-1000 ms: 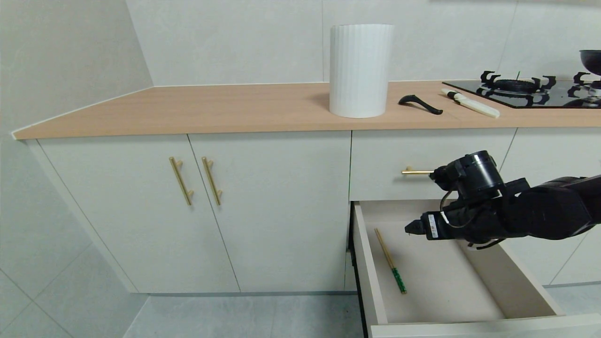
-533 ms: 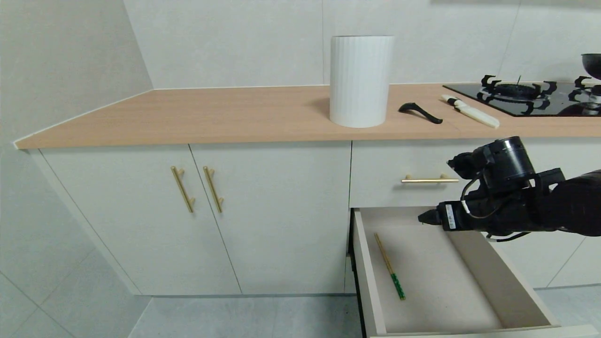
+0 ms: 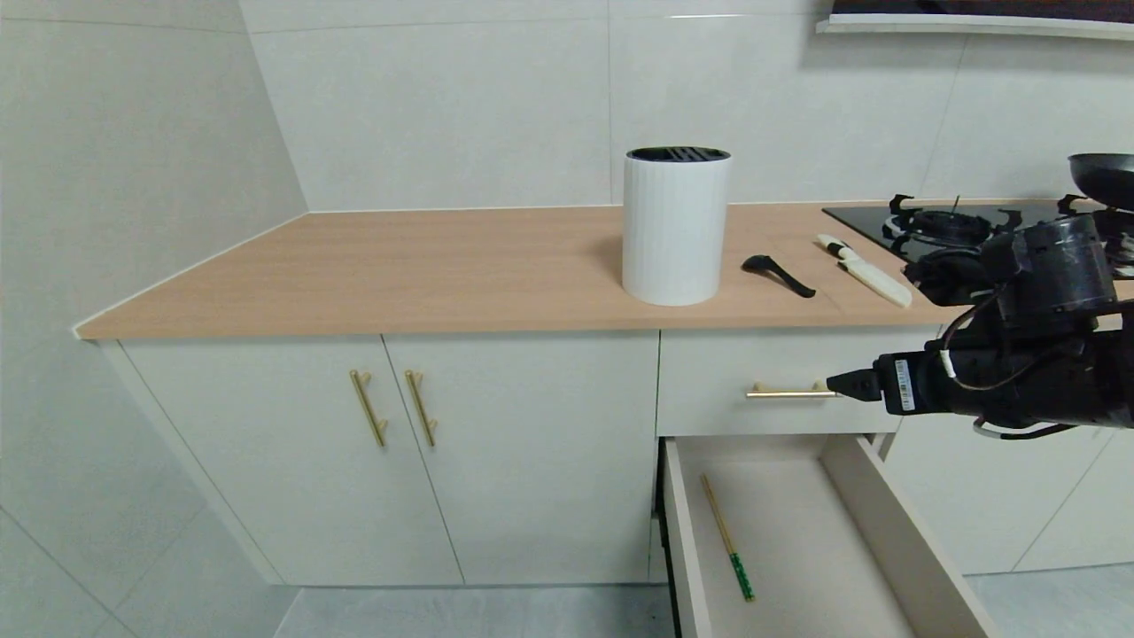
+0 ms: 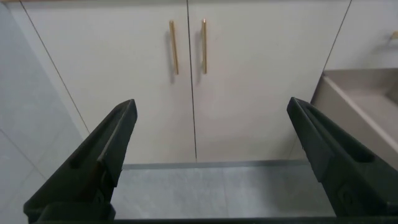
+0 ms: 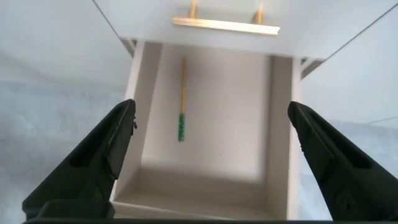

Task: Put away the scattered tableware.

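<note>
A pair of wooden chopsticks with green ends (image 3: pixel 726 549) lies in the open lower drawer (image 3: pixel 684 540), near its left wall. On the wooden counter (image 3: pixel 443 275) are a black spoon (image 3: pixel 778 274) and a cream-handled knife (image 3: pixel 864 270), to the right of a white ribbed utensil holder (image 3: pixel 677 226). My right gripper (image 3: pixel 837 385) hangs above the drawer, level with the upper drawer's gold handle (image 3: pixel 788 391). In the right wrist view the right gripper (image 5: pixel 209 109) is open and holds nothing, with the chopsticks (image 5: pixel 182 99) and drawer floor (image 5: pixel 230 130) below. My left gripper (image 4: pixel 210 106) is open, facing the cabinet doors.
A black gas hob (image 3: pixel 948 226) with a dark pan (image 3: pixel 1103 177) sits at the counter's right end. Two cabinet doors with gold handles (image 3: pixel 368 420) stand shut left of the drawer. The same handles (image 4: pixel 173 46) face the left wrist. The tiled floor lies below.
The head camera has risen, so the whole scene sits lower in the picture. My right gripper has lifted from lower down above the drawer to the upper drawer's handle height. The chopsticks stayed put.
</note>
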Robot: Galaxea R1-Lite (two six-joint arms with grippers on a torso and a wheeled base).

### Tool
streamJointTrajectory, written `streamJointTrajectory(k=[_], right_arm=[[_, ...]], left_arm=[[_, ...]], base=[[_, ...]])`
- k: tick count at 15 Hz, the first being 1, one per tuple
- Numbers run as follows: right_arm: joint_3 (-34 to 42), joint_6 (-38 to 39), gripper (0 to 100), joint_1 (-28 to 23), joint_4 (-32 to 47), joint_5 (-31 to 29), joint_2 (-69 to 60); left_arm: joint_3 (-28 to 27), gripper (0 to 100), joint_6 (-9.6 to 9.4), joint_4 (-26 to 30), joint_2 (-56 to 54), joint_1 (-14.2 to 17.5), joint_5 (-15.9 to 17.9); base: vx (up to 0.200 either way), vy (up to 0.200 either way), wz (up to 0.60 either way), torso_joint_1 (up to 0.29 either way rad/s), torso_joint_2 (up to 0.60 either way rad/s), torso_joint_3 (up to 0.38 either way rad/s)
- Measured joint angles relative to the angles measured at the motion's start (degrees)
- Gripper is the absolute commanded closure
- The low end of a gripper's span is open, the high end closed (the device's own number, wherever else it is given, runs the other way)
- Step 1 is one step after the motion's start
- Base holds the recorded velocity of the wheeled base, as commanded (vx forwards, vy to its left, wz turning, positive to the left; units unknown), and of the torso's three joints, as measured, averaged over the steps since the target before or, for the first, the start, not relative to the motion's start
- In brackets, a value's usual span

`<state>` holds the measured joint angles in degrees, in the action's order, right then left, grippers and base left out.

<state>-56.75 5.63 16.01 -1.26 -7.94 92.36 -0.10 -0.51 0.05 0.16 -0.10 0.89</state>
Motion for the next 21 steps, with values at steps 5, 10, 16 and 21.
streamJointTrajectory(k=[5,10,16,21], right_arm=[[-0.17,-0.84,0,-1.1,-0.63,0.17,0.04],[0.17,-2.88,0,-0.9,-2.35,-0.07,4.44],[0.33,-3.28,0,-1.13,-3.72,-0.13,7.23],[-1.63,-3.85,0,-3.5,-13.08,0.41,11.47]], left_arm=[[0.0,0,-0.02,-0.02,0.0,-0.01,0.0],[0.0,0,0.0,-0.07,0.0,0.0,0.0],[0.0,0,0.0,-0.02,0.0,0.02,0.0],[0.0,0,-0.02,-0.02,0.0,0.02,0.0]], base=[[0.0,0.0,0.0,0.208,-0.49,-0.277],[0.0,0.0,0.0,0.231,-0.52,-0.279],[0.0,0.0,0.0,0.158,-0.34,-0.184],[0.0,0.0,0.0,0.005,-0.01,-0.005]])
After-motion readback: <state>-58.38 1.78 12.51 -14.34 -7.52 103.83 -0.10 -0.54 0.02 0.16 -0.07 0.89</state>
